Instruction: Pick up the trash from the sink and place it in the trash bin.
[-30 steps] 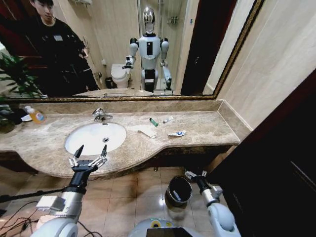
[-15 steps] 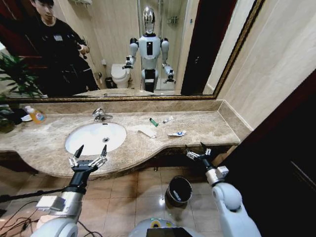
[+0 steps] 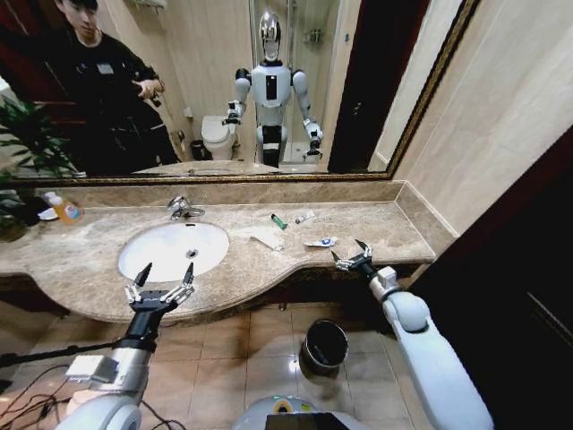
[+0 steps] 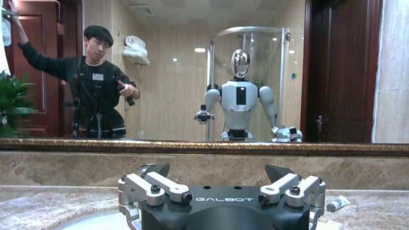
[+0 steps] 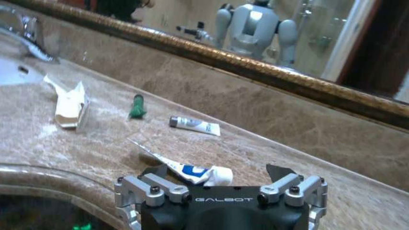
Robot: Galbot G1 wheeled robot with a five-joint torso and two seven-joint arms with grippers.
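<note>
Setting: beige marble counter [image 3: 358, 228] under a gold-framed mirror [image 3: 224, 90], with tiled floor below.
Sink: one white oval basin [image 3: 166, 249] set into the counter's left half, a chrome tap [image 3: 183, 209] at its back edge; nothing can be seen lying in the bowl.
Trash count: four pieces, all on the counter to the right of the sink.
Green tube: one [image 5: 137, 106], small and dark green, near the back wall.
White mini tubes: two; one short with a dark cap [image 5: 194, 125] lies just beside the green tube, the other, flattened with a blue mark [image 5: 191, 170], lies nearer the front edge.
Crumpled white paper: one [image 5: 69, 103], pale and folded, lying between the sink rim and the tubes.
Trash bin: one round shiny metal pail [image 3: 324, 348] on the floor below the counter edge; dark inside, contents cannot be told.
Bottle: one yellow-orange bottle [image 3: 64, 210] at the counter's far left, well apart from the trash.
Right gripper: [image 3: 351, 257] held at the counter's front edge, fingers spread and holding nothing, just in front of the blue-marked tube.
Left gripper: [image 3: 161, 279] held at the front of the counter before the sink, fingers spread, holding nothing.
</note>
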